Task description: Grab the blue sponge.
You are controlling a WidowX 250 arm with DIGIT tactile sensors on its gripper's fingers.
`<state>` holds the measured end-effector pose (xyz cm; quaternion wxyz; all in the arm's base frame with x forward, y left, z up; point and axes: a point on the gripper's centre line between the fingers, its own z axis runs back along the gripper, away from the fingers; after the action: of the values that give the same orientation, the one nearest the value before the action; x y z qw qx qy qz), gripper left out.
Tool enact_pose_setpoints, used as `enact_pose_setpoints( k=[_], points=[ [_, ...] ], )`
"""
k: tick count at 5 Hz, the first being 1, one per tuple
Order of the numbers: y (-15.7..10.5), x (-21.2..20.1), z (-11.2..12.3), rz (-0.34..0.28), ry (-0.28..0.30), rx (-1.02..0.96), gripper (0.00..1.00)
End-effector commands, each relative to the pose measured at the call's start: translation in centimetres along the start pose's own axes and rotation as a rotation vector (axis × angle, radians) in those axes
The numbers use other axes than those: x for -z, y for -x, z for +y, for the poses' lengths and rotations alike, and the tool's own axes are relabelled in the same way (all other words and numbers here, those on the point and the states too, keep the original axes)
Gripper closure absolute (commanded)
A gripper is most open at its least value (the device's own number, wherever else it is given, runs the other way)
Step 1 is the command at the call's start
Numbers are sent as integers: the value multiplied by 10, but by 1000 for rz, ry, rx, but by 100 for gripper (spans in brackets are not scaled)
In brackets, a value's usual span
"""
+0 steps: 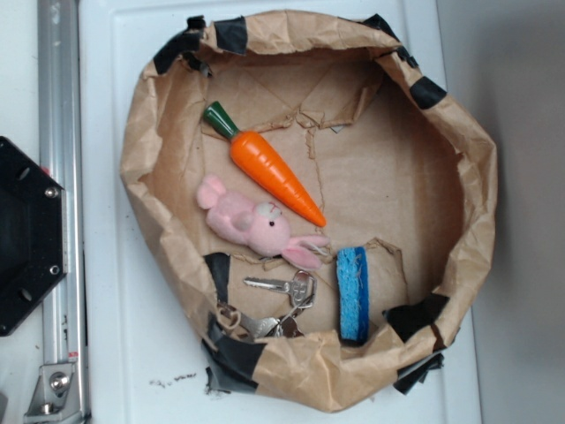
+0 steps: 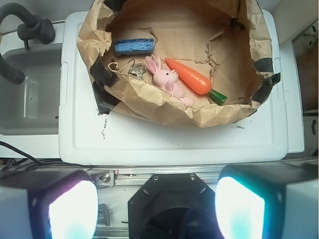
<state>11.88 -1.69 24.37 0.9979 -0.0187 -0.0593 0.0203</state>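
The blue sponge (image 1: 353, 294) lies on edge inside a rolled-down brown paper bag (image 1: 459, 132), near its lower right wall. In the wrist view the blue sponge (image 2: 133, 46) sits at the bag's upper left. My gripper (image 2: 156, 206) is open and empty, its two fingers wide apart at the bottom of the wrist view, well back from the bag and over the black robot base (image 2: 172, 204). The gripper does not show in the exterior view.
In the bag lie an orange toy carrot (image 1: 265, 164), a pink plush bunny (image 1: 256, 225) and a bunch of keys (image 1: 287, 305) beside the sponge. The bag stands on a white lid (image 2: 174, 139). A grey tub (image 2: 27, 94) is left of it in the wrist view.
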Motion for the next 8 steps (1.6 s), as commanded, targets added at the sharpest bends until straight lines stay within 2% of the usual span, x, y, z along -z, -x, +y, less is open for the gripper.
enact_pose_setpoints(
  k=[1, 2, 3, 4, 5, 6, 7, 8],
  points=[
    [0, 0, 0, 0, 0, 0, 0],
    [-50, 10, 12, -61, 39, 194, 0],
    [-99, 30, 8, -99, 102, 390, 0],
    [-143, 72, -8, -118, 32, 655, 0],
    [-176, 112, -20, -56, -79, 863, 0],
    [-182, 135, -28, -118, -76, 1066, 0],
    [-167, 153, -40, -107, -82, 1288, 0],
    [-139, 148, -33, -161, 17, 1372, 0]
  ],
)
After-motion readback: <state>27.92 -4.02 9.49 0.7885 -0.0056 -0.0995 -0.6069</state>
